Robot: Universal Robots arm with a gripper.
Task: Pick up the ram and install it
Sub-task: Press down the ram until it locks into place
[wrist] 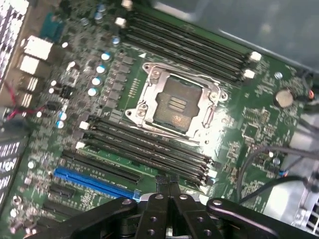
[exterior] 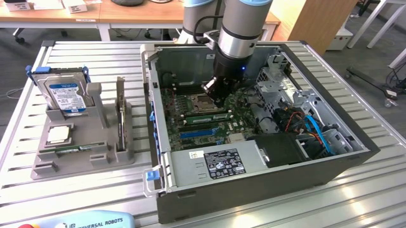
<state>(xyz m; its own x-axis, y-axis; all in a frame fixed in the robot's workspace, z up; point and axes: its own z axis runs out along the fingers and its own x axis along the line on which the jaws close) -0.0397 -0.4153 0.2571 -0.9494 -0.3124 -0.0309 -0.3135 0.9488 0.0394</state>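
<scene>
Jaws shut, holding nothing, above motherboard slots [wrist: 144,147]; ram [exterior: 71,149] in tray [exterior: 44,168], well apart.

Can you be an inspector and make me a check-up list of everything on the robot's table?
Surface: slatted metal table carrying an open computer case and a grey holder.
Job's things: ram lies flat in the grey holder; one memory slot on the motherboard holds a stick, the others look empty.
Clutter: hard drive, square silver chip and upright card, all in the holder.
Grippers: end effector shut, holding nothing, above the motherboard near the slots.
Cables: blue and orange cables inside the case, on the exterior view's right.
Surroundings: wooden desks behind; control pendant at the front edge.
</scene>
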